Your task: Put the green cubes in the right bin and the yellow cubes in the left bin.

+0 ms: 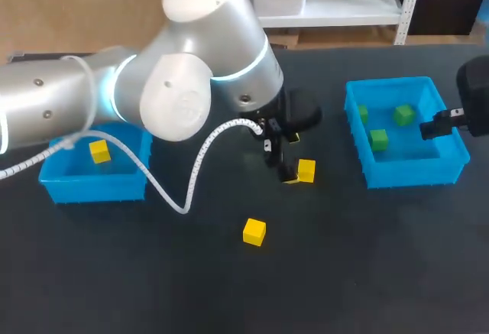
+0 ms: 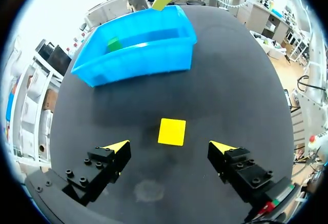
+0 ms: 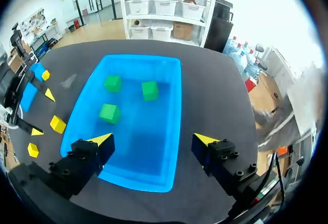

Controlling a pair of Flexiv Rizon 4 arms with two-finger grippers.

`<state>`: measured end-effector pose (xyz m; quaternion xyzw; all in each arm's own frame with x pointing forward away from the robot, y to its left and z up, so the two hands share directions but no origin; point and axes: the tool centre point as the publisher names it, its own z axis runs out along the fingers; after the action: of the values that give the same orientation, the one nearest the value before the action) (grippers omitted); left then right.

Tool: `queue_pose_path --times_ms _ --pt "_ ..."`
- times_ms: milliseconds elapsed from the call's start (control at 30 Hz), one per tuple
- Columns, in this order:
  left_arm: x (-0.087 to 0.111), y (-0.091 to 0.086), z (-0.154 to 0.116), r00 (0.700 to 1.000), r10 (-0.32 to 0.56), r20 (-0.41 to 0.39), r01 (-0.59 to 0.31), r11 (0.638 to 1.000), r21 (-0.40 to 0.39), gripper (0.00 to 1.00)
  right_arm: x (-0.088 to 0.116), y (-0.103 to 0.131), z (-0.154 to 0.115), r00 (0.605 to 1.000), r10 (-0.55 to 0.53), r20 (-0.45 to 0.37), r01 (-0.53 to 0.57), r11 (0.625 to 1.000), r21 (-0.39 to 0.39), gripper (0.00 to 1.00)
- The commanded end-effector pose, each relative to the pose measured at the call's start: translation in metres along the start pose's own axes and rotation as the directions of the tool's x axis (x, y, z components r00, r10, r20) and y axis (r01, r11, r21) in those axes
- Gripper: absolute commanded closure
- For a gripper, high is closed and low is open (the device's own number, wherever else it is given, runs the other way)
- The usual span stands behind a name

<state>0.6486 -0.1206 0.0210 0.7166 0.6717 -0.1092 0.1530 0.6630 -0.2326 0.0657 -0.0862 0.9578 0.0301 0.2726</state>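
Left gripper [image 2: 170, 151]: your fingers stand released, wide apart, above the dark table [image 2: 241, 96]. First yellow cube [image 2: 171, 131]: flat on the table just ahead of the gap between the two tips, touching neither; plain bright yellow, square face up. Second yellow cube [image 1: 254, 231]: loose on the table, apart from the first. Left bin [image 1: 57, 185]: blue, one more yellow cube [image 1: 99, 151] inside. Right gripper [image 3: 152, 143]: released, above the right bin [image 3: 174, 106], which holds three green cubes [image 3: 113, 83].

This was a robotics lab. A silver robot arm [image 1: 46, 97] hung over a black tabletop [image 1: 382, 273] set with blue bins [image 1: 412, 175] and coloured cubes [image 1: 254, 231].
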Motion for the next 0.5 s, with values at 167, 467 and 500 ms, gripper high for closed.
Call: queue_pose_path --times_ms 167,467,500 --pt "-0.008 0.002 0.010 0.999 0.027 -0.016 -0.027 0.999 0.025 0.00 0.001 0.000 0.001 1.000 0.001 0.005 -0.001 1.000 0.002 0.00" --pt "-0.011 -0.002 0.026 0.997 0.063 -0.050 -0.061 0.997 0.041 0.00 0.001 0.000 0.001 1.000 0.001 0.005 -0.001 1.000 0.002 0.00" --pt "-0.011 -0.003 0.028 0.997 0.065 -0.051 -0.063 0.997 0.042 0.00 0.001 0.000 0.001 1.000 0.001 0.005 -0.001 1.000 0.002 0.00"
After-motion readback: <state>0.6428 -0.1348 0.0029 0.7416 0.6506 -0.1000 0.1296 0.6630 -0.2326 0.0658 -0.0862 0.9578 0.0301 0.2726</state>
